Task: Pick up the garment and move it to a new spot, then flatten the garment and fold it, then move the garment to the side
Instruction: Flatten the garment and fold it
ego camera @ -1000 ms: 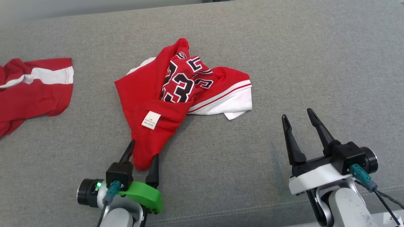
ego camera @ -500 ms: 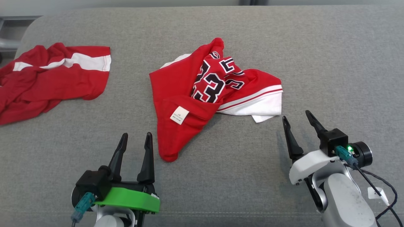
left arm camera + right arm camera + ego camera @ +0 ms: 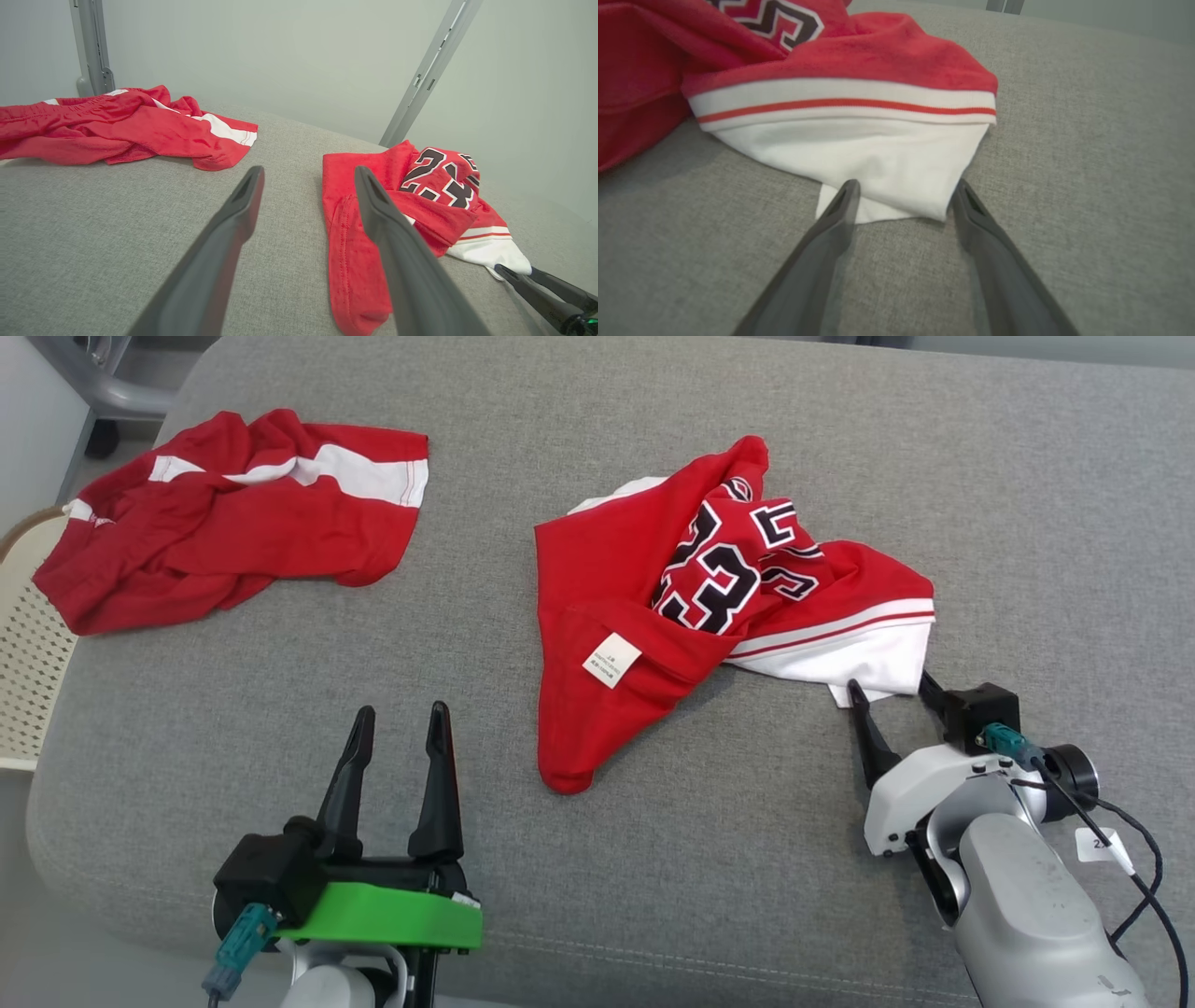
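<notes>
The garment (image 3: pixel 607 588) is a red jersey with a black "23" and a white hem, lying crumpled in the middle of the grey cushion. My left gripper (image 3: pixel 401 712) stands open and empty, to the left of the jersey's lower red tip and apart from it. In the left wrist view, the left gripper (image 3: pixel 309 170) has the garment (image 3: pixel 345 242) just to its right. My right gripper (image 3: pixel 887 683) is open at the white hem corner. In the right wrist view, that white corner of the garment (image 3: pixel 878 154) lies between the tips of the right gripper (image 3: pixel 908 184).
A second red garment with a white stripe (image 3: pixel 233 513) lies at the cushion's far left corner. A pale woven basket (image 3: pixel 28 644) stands beside the cushion's left edge. Bare grey cushion (image 3: pixel 700 877) spreads in front. Metal posts (image 3: pixel 430 70) rise behind.
The head view has swung, shifting the whole picture. My left gripper has come off the jersey's lower red tip and drawn back to its left. My right gripper has advanced to the white hem corner.
</notes>
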